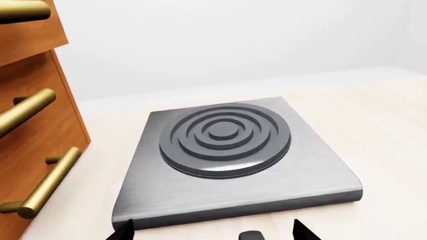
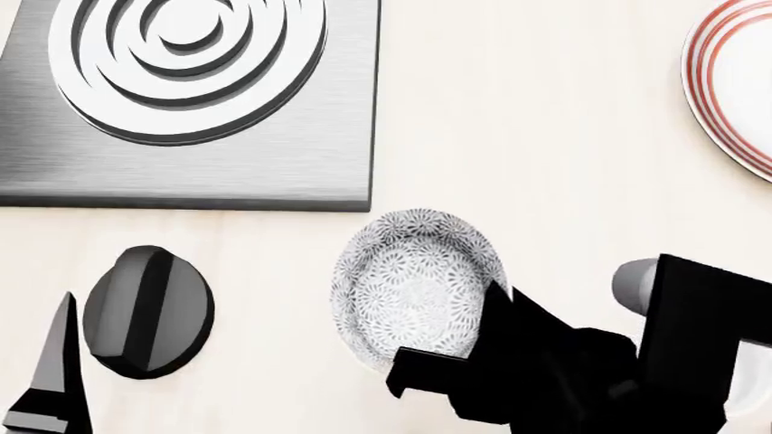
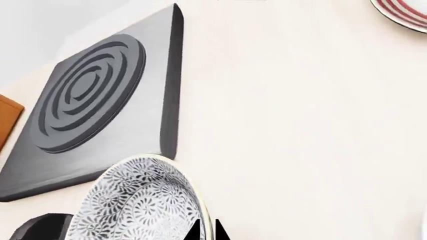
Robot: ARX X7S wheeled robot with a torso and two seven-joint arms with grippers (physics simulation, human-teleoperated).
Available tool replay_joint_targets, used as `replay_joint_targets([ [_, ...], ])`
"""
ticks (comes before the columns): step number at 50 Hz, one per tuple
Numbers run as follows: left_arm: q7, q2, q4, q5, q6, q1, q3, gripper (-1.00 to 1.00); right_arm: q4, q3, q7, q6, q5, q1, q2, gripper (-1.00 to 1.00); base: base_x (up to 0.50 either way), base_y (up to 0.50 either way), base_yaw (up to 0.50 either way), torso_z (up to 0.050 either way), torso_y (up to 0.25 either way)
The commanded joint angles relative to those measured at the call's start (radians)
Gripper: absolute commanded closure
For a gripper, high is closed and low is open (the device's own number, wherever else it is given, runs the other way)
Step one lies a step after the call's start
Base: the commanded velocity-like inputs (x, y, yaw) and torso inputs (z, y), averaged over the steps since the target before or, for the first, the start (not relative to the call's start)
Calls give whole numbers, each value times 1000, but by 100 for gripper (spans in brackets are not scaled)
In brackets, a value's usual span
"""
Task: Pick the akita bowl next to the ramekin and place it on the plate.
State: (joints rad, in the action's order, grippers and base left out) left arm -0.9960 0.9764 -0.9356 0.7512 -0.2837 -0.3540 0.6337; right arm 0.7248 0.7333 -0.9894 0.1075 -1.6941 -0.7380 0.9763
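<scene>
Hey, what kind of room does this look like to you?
Most likely a kitchen counter, in a simulation: a stove burner plate sits on the pale countertop, wooden drawers with brass handles stand beside it, and a patterned bowl and red-ringed plate are out.

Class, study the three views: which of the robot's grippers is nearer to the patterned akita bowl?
Right. The right gripper is at the akita bowl rim; the left gripper faces the burner plate, well away.

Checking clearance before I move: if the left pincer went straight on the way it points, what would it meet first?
Most likely the near edge of the grey burner slab, lying straight ahead of the left pincer; its height above the counter is hard to judge.
</scene>
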Motion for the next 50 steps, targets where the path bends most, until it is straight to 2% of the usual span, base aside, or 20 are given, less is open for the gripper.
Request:
replay_joint_targets([
  [1,4,-7,12,-7,5,4,7,-100,-39,-48,23,-5,-135,-71,3,100,0,0,0,0,0],
  [20,4,-9,7,-6,-7,-10,13,-100,-218,-67,14,107,-318,-298,-25,100,0,0,0,0,0],
  [27,2,-9,5,-1,-12,-16,12,-100,-329,-63,56,160,-357,-368,-46,100,0,0,0,0,0],
  [50,-1,-8,-2,-10,-26,-19,25,-100,-683,-24,121,290,-370,-586,-140,100,0,0,0,0,0],
])
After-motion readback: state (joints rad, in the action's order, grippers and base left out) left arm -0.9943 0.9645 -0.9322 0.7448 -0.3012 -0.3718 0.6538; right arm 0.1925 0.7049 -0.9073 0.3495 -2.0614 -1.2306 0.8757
